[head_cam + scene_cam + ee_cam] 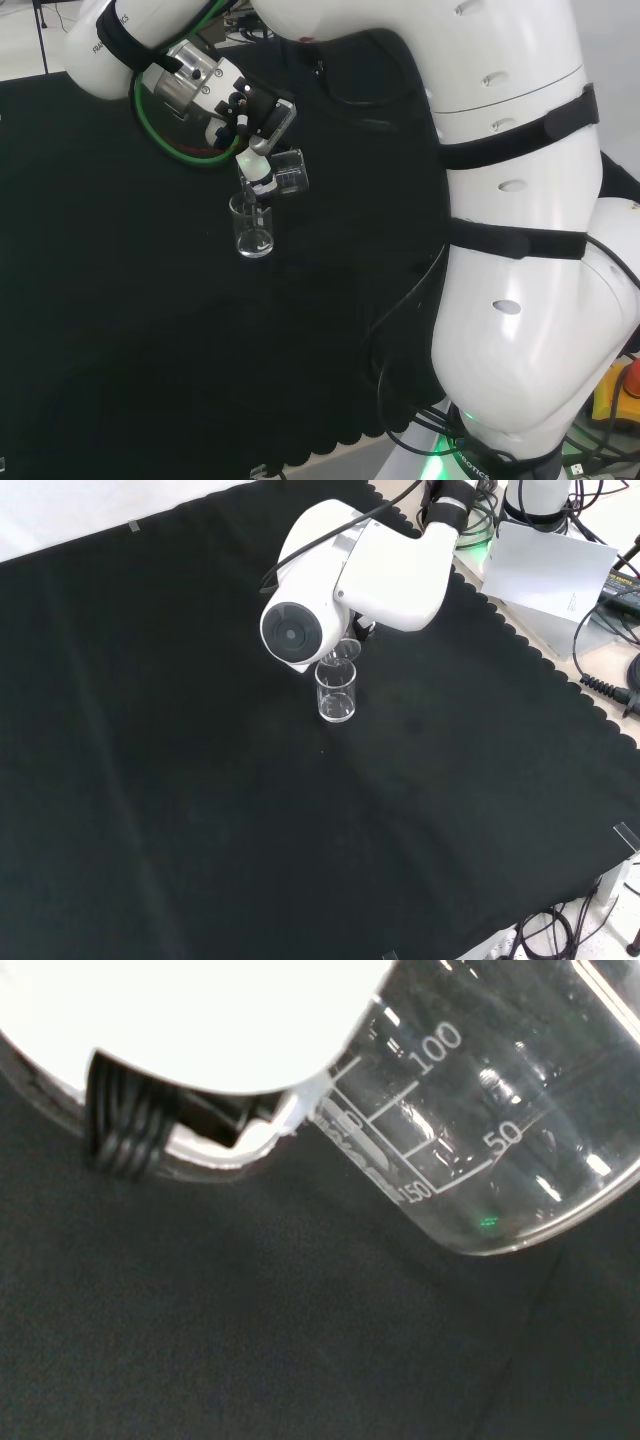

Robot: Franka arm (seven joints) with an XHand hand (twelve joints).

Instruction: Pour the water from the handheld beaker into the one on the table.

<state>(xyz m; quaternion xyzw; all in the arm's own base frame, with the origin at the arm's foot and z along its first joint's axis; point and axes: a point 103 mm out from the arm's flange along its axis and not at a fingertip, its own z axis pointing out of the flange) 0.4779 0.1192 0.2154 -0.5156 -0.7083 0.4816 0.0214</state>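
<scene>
Head view: I am tipping the handheld beaker (288,172) over the table beaker (252,226), mid-cloth.

I am watching the hand (250,115) curling its fingers round the handheld beaker, which is leaning with its lip just above the upright table beaker's rim, left of the white arm links (520,230). Both look like thin clear ware, light, slick and breakable, so I judge the side wall the safest hold. Wrist view is showing white graduation marks on the held beaker; I am leaving the print unread. Black cloth (150,780) is surrounding them.
</scene>
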